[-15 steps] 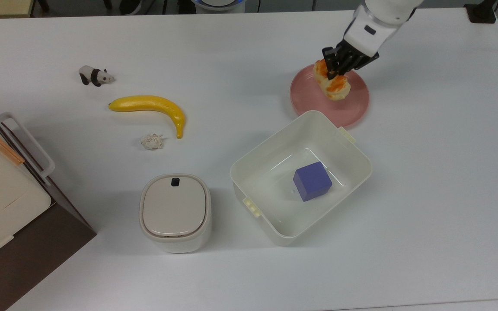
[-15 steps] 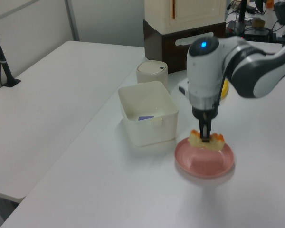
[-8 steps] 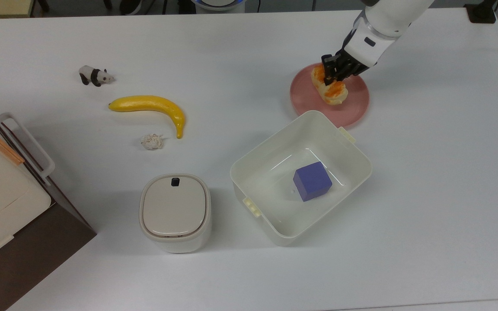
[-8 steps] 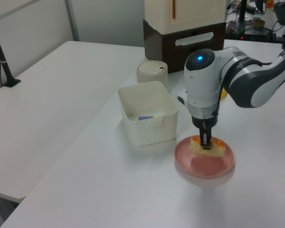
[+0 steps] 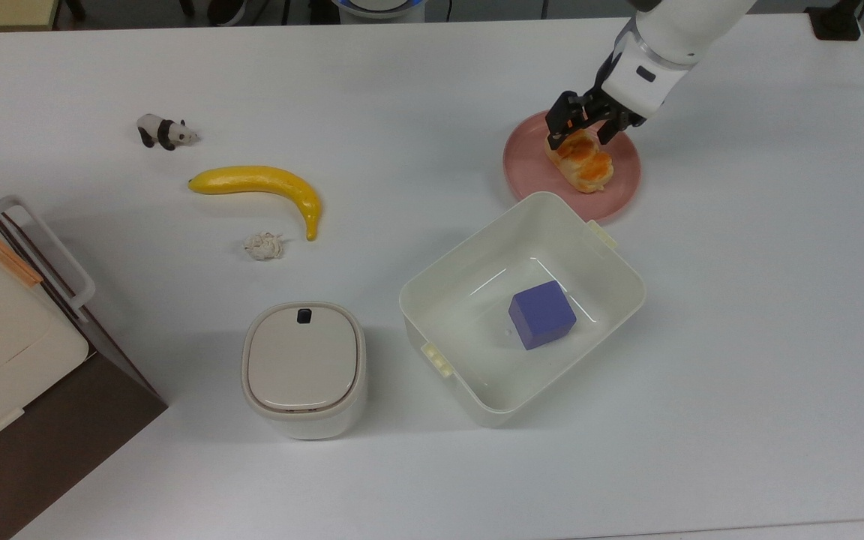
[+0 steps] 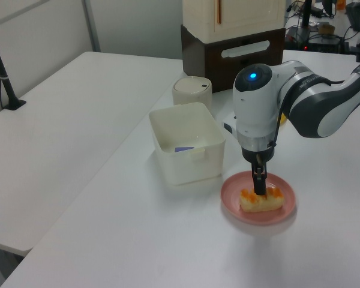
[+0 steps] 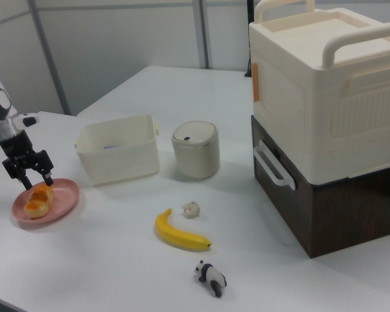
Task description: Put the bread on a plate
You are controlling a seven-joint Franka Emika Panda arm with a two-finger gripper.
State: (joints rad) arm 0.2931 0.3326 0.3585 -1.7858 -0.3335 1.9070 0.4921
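Note:
The bread [image 5: 582, 165], a glazed golden-orange bun, lies flat on the pink plate [image 5: 526, 161] at the top view's upper right. My gripper [image 5: 583, 129] stands open just above the bun's far end, one finger on each side and apart from it. In the left view the gripper [image 6: 259, 180] hangs straight over the bread [image 6: 262, 201] on the plate [image 6: 231, 198]. The right view has the gripper [image 7: 29, 175] with spread fingers above the bread [image 7: 38, 200] and plate [image 7: 64, 198] at its far left.
A white tub [image 5: 432, 289] holding a blue cube [image 5: 542, 314] stands right beside the plate. A lidded cream bin [image 5: 304, 369], a banana [image 5: 259, 184], a paper wad [image 5: 263, 245] and a toy panda [image 5: 164, 132] lie to the top view's left. A cream box on a brown stand [image 7: 325, 123] occupies one table edge.
My gripper lowered the bread onto the plate, then opened and let it go. The bun now lies flat, top up, and the fingers are open just above it.

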